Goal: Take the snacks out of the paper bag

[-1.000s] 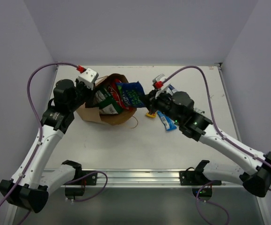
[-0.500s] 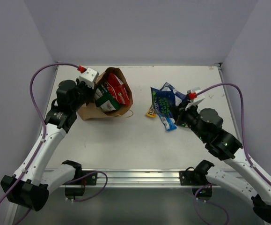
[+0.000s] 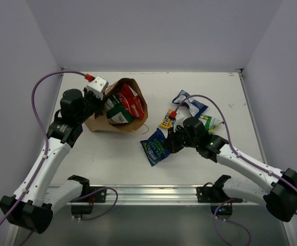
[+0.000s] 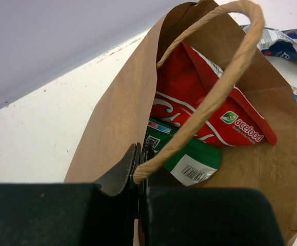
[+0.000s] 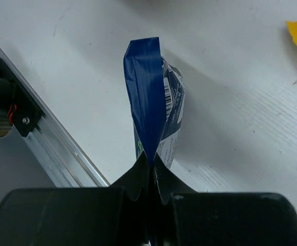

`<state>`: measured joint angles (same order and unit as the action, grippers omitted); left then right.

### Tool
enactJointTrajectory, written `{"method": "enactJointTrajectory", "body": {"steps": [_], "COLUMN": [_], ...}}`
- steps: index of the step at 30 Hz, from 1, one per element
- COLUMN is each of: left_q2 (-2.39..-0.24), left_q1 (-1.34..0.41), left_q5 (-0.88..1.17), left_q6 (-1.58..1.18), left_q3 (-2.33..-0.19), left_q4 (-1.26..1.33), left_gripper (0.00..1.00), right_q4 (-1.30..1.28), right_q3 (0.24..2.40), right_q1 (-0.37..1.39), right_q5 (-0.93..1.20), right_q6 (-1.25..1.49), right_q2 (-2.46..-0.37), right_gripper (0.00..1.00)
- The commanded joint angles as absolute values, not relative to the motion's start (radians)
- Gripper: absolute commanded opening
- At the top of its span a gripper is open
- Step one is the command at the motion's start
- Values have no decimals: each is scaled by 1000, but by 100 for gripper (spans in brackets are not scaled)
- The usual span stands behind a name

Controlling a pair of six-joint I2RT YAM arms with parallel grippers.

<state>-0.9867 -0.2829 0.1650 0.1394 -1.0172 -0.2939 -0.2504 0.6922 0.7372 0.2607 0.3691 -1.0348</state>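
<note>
The brown paper bag (image 3: pixel 102 123) lies on its side at the back left, mouth facing right. A red chip bag (image 3: pixel 131 102) and a dark green bag (image 3: pixel 116 110) lie inside it. My left gripper (image 3: pixel 100 100) is shut on the bag's rim by a loop handle (image 4: pixel 215 87). The left wrist view shows that grip (image 4: pixel 139 174), the paper bag (image 4: pixel 117 118), the red bag (image 4: pixel 204 110) and the green bag (image 4: pixel 189 159). My right gripper (image 3: pixel 172 141) is shut on a blue snack bag (image 3: pixel 156 147) and holds it just above the table's front middle. The right wrist view shows the same grip (image 5: pixel 151 166) on the blue bag (image 5: pixel 151 97).
Loose snacks lie at the right: a blue bag (image 3: pixel 190 103), a yellow pack (image 3: pixel 166 120) and a green-and-white pack (image 3: pixel 211 123). An aluminium rail (image 3: pixel 148 192) runs along the near edge, close to the held bag (image 5: pixel 51 148). Walls close in the back and sides.
My right gripper pulled the blue bag from the paper bag's mouth, swung it right, then brought it to the front middle. The left gripper kept its hold on the paper bag.
</note>
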Motion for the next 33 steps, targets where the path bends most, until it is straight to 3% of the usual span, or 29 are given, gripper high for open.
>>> {"method": "enactJointTrajectory", "body": {"steps": [1,4,5,7,10,17,23,33], "left_q2": [-965,-962,-957,-954,-953,-977,-992,-1002], "left_q1": [-285,-285,-285,-285,-285,-285,-285,-287], "left_q5": [222,278,284,296,307,342,367,370], "left_q6": [141,152,152,152,150,98,34,-37], "left_q3": [-1049,-1045,-1042,-1037,-1042,-1071,-1098,-1104], "left_q4": [-334,-350,-353,-356,-357,-370,-379,-377], "left_gripper": [0,0,0,0,0,0,0,0], "right_q4": [-162,-231,-256,-317,-374,-307,-229,-75], "right_q3": [678,693,701,738,808,1003,1189,1318], "right_q1": [715,690,689,689,692,797,914,928], "right_q5": [272,146,109,7,-41,9,94,195], "right_q6": [419,452,459,448,385,204,130,178], "right_q2": [-1110,-1140,-1135,-1115,-1043,-979,-1175,-1511], "right_gripper": [2,18,44,74,88,93,93,90]}}
